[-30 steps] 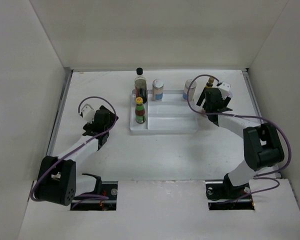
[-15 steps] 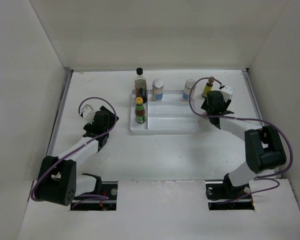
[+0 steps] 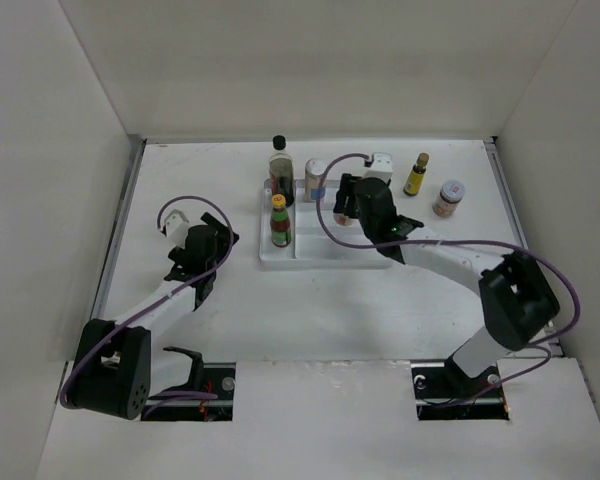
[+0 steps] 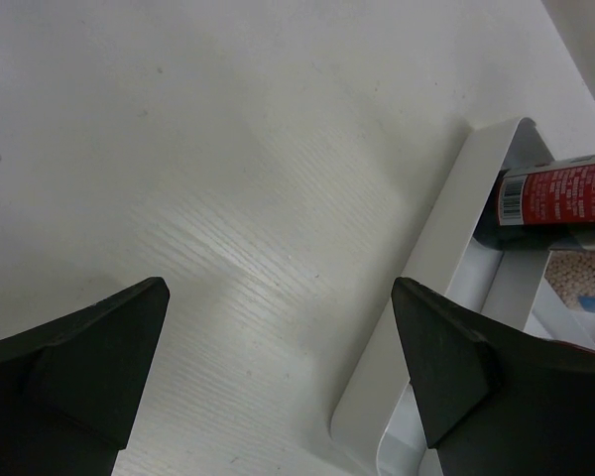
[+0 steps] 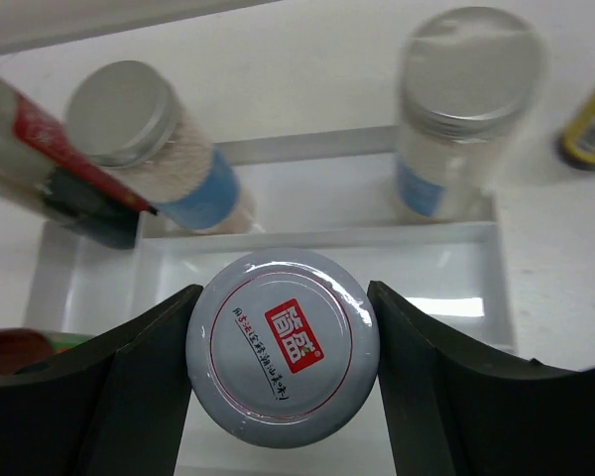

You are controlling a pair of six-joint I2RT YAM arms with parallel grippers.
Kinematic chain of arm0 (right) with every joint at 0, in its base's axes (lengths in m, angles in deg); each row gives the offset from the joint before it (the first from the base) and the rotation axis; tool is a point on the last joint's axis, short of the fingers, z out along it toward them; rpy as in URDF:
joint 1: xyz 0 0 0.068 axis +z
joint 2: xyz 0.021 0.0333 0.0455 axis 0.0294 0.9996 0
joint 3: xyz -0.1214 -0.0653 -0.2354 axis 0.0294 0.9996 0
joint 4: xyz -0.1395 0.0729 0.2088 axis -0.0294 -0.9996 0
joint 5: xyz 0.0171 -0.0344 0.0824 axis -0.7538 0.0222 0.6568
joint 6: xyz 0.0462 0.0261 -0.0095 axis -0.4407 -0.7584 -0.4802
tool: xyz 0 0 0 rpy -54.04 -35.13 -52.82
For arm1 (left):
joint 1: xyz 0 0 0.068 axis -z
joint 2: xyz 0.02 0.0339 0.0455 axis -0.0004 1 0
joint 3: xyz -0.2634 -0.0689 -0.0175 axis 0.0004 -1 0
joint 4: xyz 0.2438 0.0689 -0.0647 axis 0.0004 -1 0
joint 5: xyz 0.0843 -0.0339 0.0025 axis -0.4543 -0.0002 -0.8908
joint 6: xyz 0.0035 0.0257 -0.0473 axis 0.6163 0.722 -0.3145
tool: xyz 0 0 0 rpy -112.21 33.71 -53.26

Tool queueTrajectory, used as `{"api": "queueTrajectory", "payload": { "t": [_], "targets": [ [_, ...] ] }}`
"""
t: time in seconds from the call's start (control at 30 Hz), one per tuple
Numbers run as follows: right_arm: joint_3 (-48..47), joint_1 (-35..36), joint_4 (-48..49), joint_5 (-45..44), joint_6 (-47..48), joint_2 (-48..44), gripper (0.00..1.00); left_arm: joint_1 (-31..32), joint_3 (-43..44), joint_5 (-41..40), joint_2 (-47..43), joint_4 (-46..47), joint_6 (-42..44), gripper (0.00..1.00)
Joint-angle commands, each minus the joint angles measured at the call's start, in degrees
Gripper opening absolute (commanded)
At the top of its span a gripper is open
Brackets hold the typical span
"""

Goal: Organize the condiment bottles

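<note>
My right tool [image 5: 283, 382] pinches a white-lidded jar [image 5: 283, 347] by its smooth round sides. The jar hangs upright, its glossy lid with a red logo facing my wrist camera. It is straight above the near compartment of the white plastic tray [image 5: 456, 288], toward the far edge of the worktop [image 4: 228, 149]. Two blue-banded jars [image 5: 193, 183] stand just behind the divider. My left tool [image 4: 278, 337] is spread wide and empty beside the tray's left wall, so I judge the right arm nearer.

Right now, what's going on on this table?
The right gripper is closed on a pale-lidded spice jar over the white tray, where a tall dark bottle and a red-green bottle already stand. The left gripper is open and empty beside the tray's left edge. A tiny yellow bottle and another jar stand on the table further right.
</note>
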Motion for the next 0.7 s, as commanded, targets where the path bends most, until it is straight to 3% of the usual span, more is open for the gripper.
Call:
{"api": "queueTrajectory", "payload": {
  "t": [0.0,0.27,0.67],
  "targets": [
    [-9.3,1.7,9.8,4.4,0.9,5.3,0.48,-0.4,-1.3,0.7,-2.4,3.7,0.8,1.00],
    [-18.4,5.1,9.4,6.7,1.1,17.0,0.48,0.0,-1.7,1.1,-2.2,5.1,0.9,1.00],
    [-20.6,5.4,10.7,4.3,2.5,22.5,0.51,0.3,-1.6,1.4,-1.1,5.9,1.2,1.00]
  ]
}}
